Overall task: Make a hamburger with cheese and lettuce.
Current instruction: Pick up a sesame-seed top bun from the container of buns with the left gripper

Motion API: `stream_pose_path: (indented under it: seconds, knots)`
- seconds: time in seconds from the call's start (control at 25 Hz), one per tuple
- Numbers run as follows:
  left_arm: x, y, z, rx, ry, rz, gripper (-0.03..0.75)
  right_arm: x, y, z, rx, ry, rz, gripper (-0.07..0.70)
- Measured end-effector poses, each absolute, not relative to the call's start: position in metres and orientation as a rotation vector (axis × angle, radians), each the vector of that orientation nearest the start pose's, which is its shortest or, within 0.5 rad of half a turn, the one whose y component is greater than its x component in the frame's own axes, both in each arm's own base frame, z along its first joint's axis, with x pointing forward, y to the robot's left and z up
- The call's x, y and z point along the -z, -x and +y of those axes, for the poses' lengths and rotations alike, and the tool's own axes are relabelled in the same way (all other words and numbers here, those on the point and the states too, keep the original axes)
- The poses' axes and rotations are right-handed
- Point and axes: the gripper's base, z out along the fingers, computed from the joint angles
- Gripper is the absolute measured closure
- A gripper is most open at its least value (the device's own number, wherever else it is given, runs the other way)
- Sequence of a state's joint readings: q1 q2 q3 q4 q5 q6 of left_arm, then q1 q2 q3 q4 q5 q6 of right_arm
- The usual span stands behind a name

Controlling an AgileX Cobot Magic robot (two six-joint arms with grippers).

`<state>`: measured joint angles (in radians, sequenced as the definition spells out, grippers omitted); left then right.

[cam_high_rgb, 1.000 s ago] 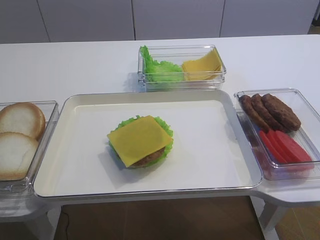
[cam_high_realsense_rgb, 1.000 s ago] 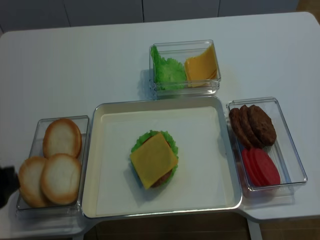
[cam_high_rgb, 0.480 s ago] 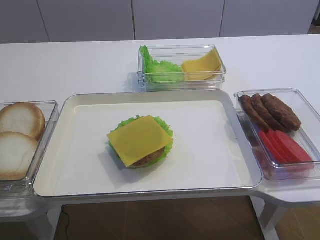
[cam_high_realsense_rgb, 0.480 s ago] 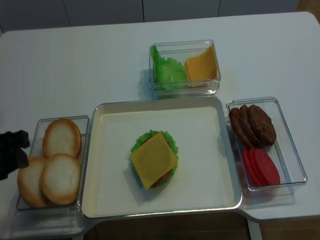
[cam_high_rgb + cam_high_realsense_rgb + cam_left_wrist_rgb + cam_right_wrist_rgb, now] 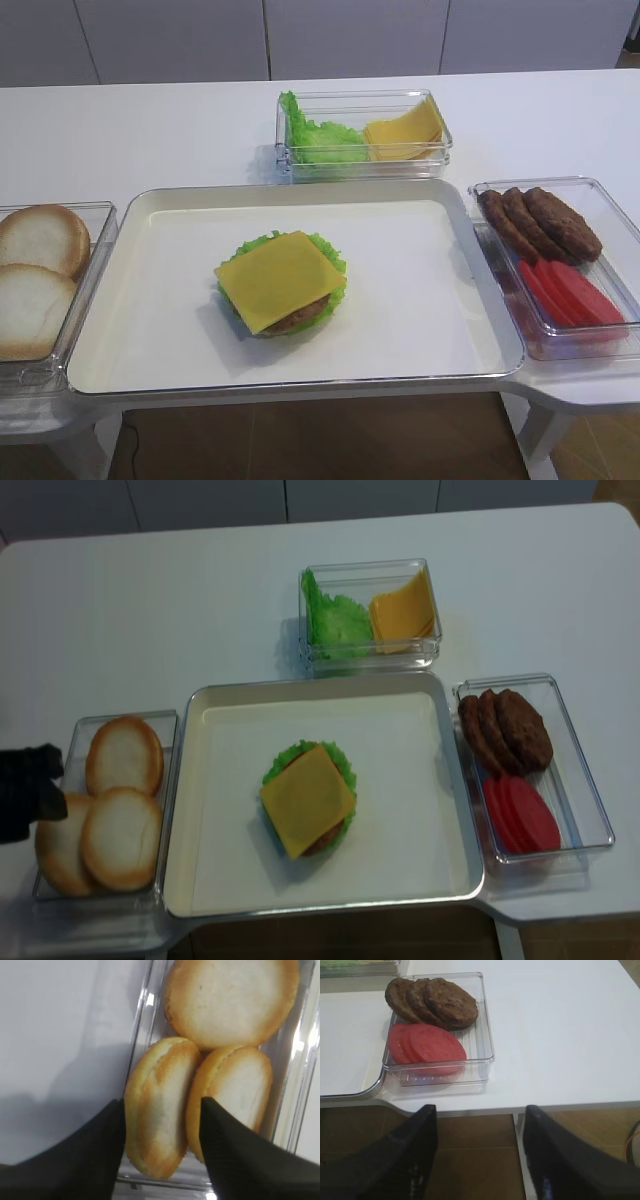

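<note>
The hamburger [image 5: 282, 283] sits in the middle of the white tray [image 5: 410, 290]. It is topped by the yellow cheese square [image 5: 278, 276], with the frilly lettuce rim [image 5: 332, 246] around the brown patty, and has no bun top. It also shows in the realsense view [image 5: 308, 800]. My left gripper [image 5: 52, 780] is at the left end of the bun container. In the left wrist view it [image 5: 161, 1105] is open, with one finger on each side of the leftmost pale bun half [image 5: 160, 1130]. My right gripper [image 5: 480, 1110] is open and empty, off the table's front edge.
A clear container [image 5: 172, 742] holds three pale bun halves at the left. A back container [image 5: 362, 135] holds loose lettuce and stacked cheese slices. A right container [image 5: 487, 1035] holds brown patties [image 5: 432, 1002] and tomato slices [image 5: 427, 1047].
My left gripper has come in from the left edge of the realsense view and moved down and right to the bun container. The hamburger has not moved.
</note>
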<state>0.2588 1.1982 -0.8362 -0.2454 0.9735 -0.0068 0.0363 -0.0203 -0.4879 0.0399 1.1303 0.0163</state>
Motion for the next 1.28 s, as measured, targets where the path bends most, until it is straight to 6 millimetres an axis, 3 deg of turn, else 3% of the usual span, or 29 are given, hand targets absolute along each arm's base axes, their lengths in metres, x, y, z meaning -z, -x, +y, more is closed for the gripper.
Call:
stream_pose_path:
  seconds: [0.72, 1.28]
  knots:
    - [-0.249, -0.220, 0.042, 0.220, 0.437, 2.833, 0.358, -0.268, 0.010, 0.003, -0.081, 0.023, 2.106, 0.216]
    - [-0.245, -0.222, 0.043, 0.210, 0.406, 2.852, 0.507, -0.268, 0.010, 0.003, -0.080, 0.025, 2.106, 0.216]
